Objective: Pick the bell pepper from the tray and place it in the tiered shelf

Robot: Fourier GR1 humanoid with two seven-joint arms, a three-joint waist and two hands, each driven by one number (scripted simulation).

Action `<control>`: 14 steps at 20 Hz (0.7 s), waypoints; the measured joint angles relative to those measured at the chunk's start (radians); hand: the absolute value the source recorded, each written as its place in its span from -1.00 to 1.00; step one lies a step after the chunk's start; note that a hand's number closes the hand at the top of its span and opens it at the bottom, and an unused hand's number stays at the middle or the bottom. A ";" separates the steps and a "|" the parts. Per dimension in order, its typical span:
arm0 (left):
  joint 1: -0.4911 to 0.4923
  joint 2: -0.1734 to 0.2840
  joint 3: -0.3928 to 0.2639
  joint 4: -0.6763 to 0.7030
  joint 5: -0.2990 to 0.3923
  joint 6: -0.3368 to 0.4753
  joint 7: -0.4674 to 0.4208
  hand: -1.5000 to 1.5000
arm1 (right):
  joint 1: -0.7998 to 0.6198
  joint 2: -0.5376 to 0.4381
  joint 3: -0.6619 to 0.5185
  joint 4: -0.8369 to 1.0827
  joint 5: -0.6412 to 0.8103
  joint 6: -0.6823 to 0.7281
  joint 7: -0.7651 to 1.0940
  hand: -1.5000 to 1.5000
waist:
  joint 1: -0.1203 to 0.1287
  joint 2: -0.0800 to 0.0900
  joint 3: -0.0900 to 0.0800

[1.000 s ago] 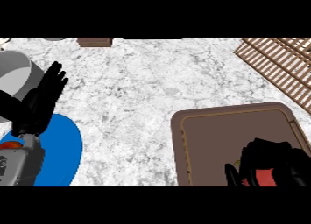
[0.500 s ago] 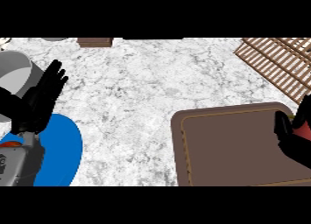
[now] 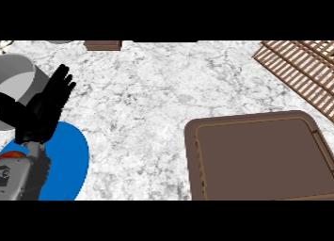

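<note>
At the near right, the brown tray [image 3: 263, 160] lies flat on the marble surface [image 3: 162, 84] with nothing in it; the bell pepper shows nowhere in view. At the near left, the left hand [image 3: 41, 110] rests with fingers spread upward over a blue plate [image 3: 65, 164], beside a grey pot [image 3: 13, 80]. Farther right stands the wooden tiered shelf [image 3: 308, 70].

A brown tray [image 3: 266, 160] lies near the wooden shelf [image 3: 305, 70], the left hand [image 3: 41, 108] resting open beside a grey pot [image 3: 13, 82].
</note>
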 measured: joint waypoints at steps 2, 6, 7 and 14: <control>-0.017 -0.001 0.007 0.012 0.001 0.001 0.003 0.00 | 0.001 -0.055 -0.043 0.082 -0.015 -0.019 -0.049 1.00 | 0.002 0.002 0.000; -0.010 -0.002 0.007 0.003 -0.004 -0.003 0.008 0.00 | -0.001 -0.165 -0.096 0.269 -0.019 -0.064 -0.161 1.00 | 0.008 0.003 0.000; -0.009 0.003 0.012 -0.001 0.001 -0.009 0.010 0.00 | 0.004 -0.193 -0.107 0.313 -0.020 -0.075 -0.198 1.00 | 0.009 0.003 0.000; -0.008 -0.009 0.011 0.008 -0.015 -0.011 -0.001 0.00 | 0.004 -0.322 -0.089 0.607 0.011 -0.184 -0.404 1.00 | 0.012 0.005 0.000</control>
